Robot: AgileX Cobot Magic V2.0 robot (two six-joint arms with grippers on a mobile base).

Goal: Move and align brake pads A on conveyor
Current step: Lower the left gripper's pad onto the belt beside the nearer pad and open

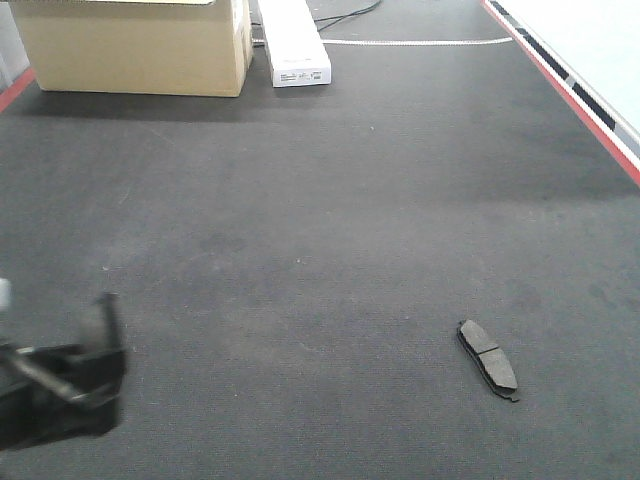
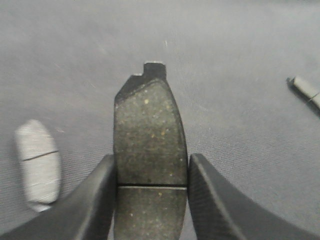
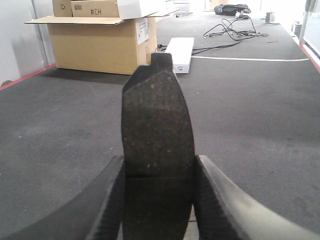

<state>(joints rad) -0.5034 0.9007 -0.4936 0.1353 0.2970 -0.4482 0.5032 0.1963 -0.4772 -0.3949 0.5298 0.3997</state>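
The conveyor (image 1: 330, 230) is a wide dark charcoal belt. My left gripper (image 2: 151, 159) is shut on a brake pad (image 2: 149, 125) at its middle groove, with the pad's tabbed end pointing away. In the front view the left gripper (image 1: 70, 375) is a blurred shape at the lower left. My right gripper (image 3: 159, 161) is shut on another brake pad (image 3: 157, 120) held the same way, above the belt. A third pad (image 1: 488, 357) lies flat on the belt at the lower right. The left wrist view shows a pad (image 2: 37, 165) lying to the left and a pad's end (image 2: 306, 89) at the right edge.
A cardboard box (image 1: 135, 45) and a long white box (image 1: 293, 42) stand at the belt's far end. A red stripe and white rail (image 1: 575, 100) run along the right edge. Cables (image 3: 230, 30) lie beyond the boxes.
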